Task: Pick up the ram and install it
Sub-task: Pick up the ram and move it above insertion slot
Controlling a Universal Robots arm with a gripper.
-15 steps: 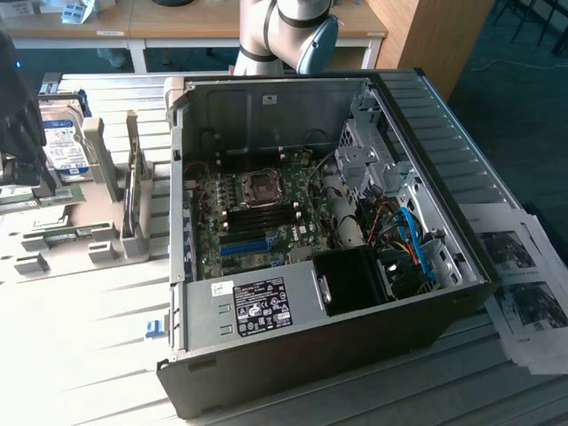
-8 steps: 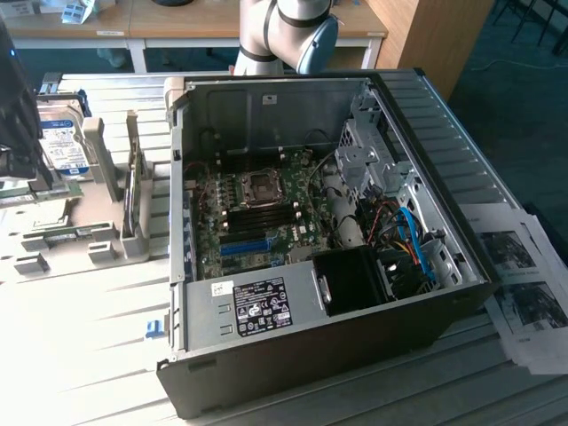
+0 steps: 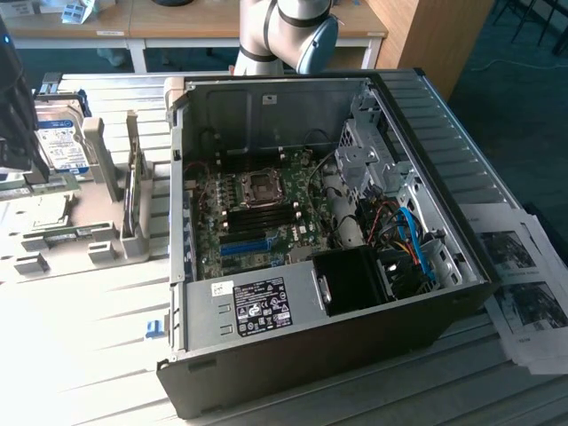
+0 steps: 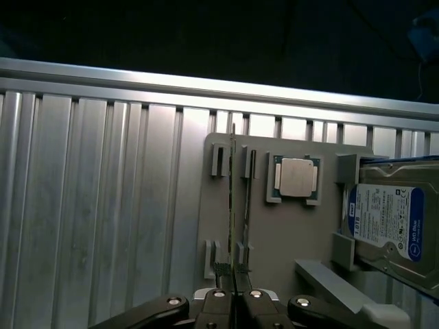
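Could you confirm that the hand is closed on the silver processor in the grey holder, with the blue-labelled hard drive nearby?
Not quite: in the wrist view the hand is closed on the ram, the thin stick held on edge above the grey holder. It is not on the silver processor, which sits apart in its own recess. The blue-labelled hard drive is indeed nearby.

My arm [image 3: 288, 31] bends at the exterior view's top centre; my gripper [image 4: 234, 273] looks clamped on the ram [image 4: 233, 205], its fingers nearly together.
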